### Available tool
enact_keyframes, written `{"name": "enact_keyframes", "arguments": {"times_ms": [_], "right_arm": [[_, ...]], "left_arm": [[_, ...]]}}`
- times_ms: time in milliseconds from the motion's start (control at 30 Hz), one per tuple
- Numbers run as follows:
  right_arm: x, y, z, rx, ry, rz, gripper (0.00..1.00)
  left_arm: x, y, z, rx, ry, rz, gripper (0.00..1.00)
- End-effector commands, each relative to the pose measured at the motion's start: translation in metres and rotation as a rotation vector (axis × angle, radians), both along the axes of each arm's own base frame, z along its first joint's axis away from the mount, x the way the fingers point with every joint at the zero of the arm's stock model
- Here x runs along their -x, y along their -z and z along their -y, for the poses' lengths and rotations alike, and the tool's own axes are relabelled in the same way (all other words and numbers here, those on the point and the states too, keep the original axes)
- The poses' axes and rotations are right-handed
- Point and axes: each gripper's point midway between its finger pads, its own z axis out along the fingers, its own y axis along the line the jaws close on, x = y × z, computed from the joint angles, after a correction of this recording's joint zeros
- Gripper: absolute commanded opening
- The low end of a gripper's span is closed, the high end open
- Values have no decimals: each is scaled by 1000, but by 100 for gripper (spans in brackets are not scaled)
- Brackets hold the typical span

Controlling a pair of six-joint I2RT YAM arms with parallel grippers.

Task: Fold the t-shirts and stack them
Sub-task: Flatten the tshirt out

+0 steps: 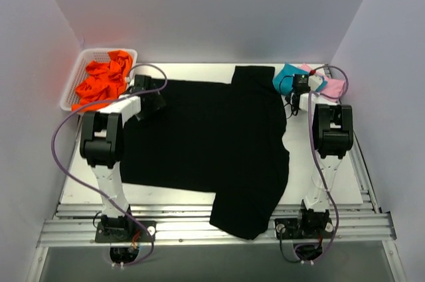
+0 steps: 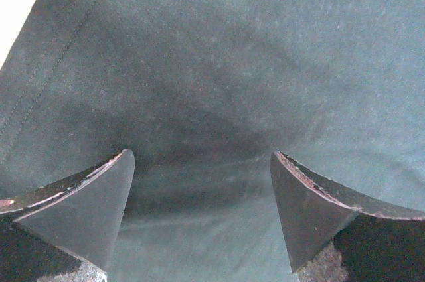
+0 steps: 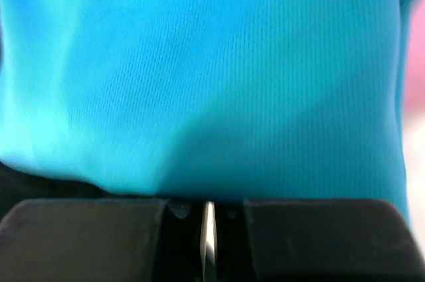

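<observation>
White tabletop (image 1: 76, 186), matte black t-shirt (image 1: 212, 136) (teal t-shirt (image 3: 212, 83) finely knit)

The black t-shirt (image 1: 206, 136), teal t-shirt (image 1: 286, 77) and pink t-shirt (image 1: 333, 87) are plain; orange cloth (image 1: 103, 81) fills a white basket (image 1: 72, 89).

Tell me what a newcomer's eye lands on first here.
The big black t-shirt spread over most of the table, with one part hanging past the near edge. Next comes the bright orange cloth heaped in the white basket at the far left corner. The teal shirt and pink shirt are bunched at the far right by the right gripper.
</observation>
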Motion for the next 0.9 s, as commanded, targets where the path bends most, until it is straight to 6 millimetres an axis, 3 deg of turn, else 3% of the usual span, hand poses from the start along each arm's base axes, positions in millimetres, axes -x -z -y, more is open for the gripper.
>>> {"name": "enact_keyframes", "arguments": {"times_ms": [0,167,267,367,433,467,500,533,567,600,633,667,733,767,833,867], "right_arm": [[-8,15,-9,-54,-25,-51,0],[-19,21,-11,-74,-35,-42,0],[-20,15,-2,-32,-16,-42,0],[-19,6,5,-6,1,-33,2],[-19,1,3,-8,-4,-13,12],[-20,-10,0,-10,-12,15,27],[-14,-8,-3,-11,-17,12,36],[-17,-16,-5,-7,-24,41,48],[-17,-32,-9,1,-39,75,52],[-13,-46,-14,19,-45,99,54],[-11,-42,-14,19,-46,91,55],[-10,-65,-20,48,-56,129,55],[0,-81,-28,85,-60,138,55],[5,-107,-24,118,-33,178,56],[17,-127,-26,168,-22,180,56],[24,-151,-25,188,-7,215,56]], "left_arm": [[32,-5,-30,-19,-119,-44,93],[58,-3,-38,-34,-168,-37,93],[73,1,-43,-37,-219,-43,93],[81,-3,-36,-33,-216,0,93],[78,-13,-28,-40,-201,32,93],[71,-22,-26,-48,-187,57,93],[66,-29,-23,-55,-172,81,93],[59,-37,-20,-67,-154,112,93],[53,-46,-13,-87,-116,135,93],[37,-66,-8,-106,-88,205,94],[34,-72,-7,-103,-88,219,94],[27,-82,-4,-103,-67,249,94],[12,-111,0,-97,-50,319,95],[9,-121,2,-101,-34,333,95],[2,-152,4,-90,-26,388,96],[2,-159,5,-90,-19,397,96]]}}
